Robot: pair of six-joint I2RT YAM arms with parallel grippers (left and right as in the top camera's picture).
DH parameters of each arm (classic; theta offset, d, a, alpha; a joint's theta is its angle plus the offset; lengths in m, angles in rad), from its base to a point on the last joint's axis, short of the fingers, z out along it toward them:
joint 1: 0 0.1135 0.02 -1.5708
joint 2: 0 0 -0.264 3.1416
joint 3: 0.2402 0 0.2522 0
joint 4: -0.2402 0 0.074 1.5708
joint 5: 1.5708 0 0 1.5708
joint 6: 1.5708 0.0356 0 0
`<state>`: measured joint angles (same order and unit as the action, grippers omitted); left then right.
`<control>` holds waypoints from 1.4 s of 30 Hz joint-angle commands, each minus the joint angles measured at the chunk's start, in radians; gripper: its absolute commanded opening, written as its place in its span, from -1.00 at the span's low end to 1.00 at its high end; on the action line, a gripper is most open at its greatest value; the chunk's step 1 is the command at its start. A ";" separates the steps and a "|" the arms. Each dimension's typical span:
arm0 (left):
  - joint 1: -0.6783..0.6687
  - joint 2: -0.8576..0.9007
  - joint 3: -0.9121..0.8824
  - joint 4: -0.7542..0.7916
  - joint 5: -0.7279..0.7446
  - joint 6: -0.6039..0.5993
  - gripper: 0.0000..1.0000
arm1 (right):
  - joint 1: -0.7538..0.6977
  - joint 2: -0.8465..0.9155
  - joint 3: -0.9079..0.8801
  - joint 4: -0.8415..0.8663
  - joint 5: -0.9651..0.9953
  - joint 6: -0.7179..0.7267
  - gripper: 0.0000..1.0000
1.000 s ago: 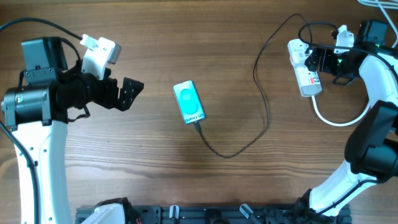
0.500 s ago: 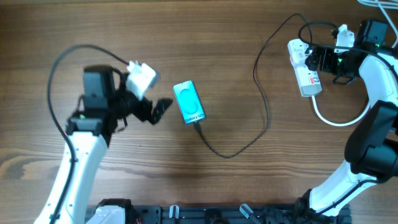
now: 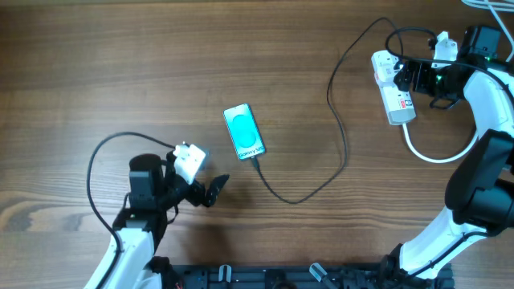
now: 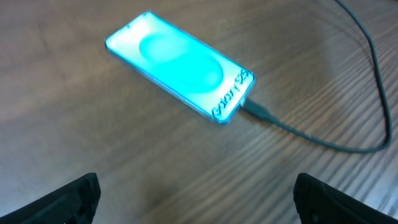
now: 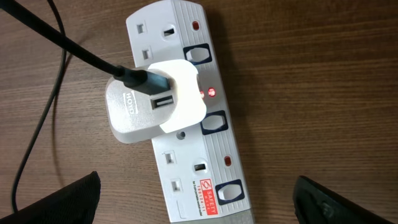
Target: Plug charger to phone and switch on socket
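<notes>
Since the plug tip [image 4: 256,112] of the charger [image 3: 341,152] is seated in the lettered end of the phone [image 3: 244,132], and the screen is lit teal, the first half of the task is judged done. The phone is laid flat near the middle of the desk, and the thin black cable is run from it in a slack loop toward the near edge and then up to the far right corner, so that no pull is put on the plug. At that corner the socket [image 5: 193,180] is laid, with the white adapter [image 5: 152,106] pushed into one of its middle outlets. A red lamp [image 5: 212,93] just beside the adapter is seen glowing while two other lamps are dark, so that outlet is judged to be switched on. The right gripper [image 3: 408,79] is held directly over the socket with its fingers spread wide and nothing between them, a stance suited to pressing a rocker rather than grasping. The left gripper [image 3: 213,191] is likewise spread and empty, held close to the near edge, left of the phone and apart from it, so that neither phone nor cable is disturbed. Little is judged to be left.
</notes>
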<state>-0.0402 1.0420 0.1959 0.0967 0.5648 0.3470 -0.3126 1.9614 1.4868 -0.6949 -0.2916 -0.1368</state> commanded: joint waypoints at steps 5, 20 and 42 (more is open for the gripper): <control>-0.001 -0.064 -0.113 0.005 -0.033 -0.046 1.00 | 0.005 -0.004 -0.003 0.002 -0.017 -0.018 0.99; -0.001 -0.444 -0.190 -0.144 -0.107 -0.094 1.00 | 0.005 -0.004 -0.003 0.002 -0.017 -0.018 0.99; 0.076 -1.039 -0.190 -0.176 -0.548 -0.236 1.00 | 0.005 -0.004 -0.003 0.002 -0.017 -0.018 0.99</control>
<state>0.0025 0.0200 0.0113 -0.0692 0.0681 0.1345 -0.3126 1.9614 1.4868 -0.6949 -0.2920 -0.1368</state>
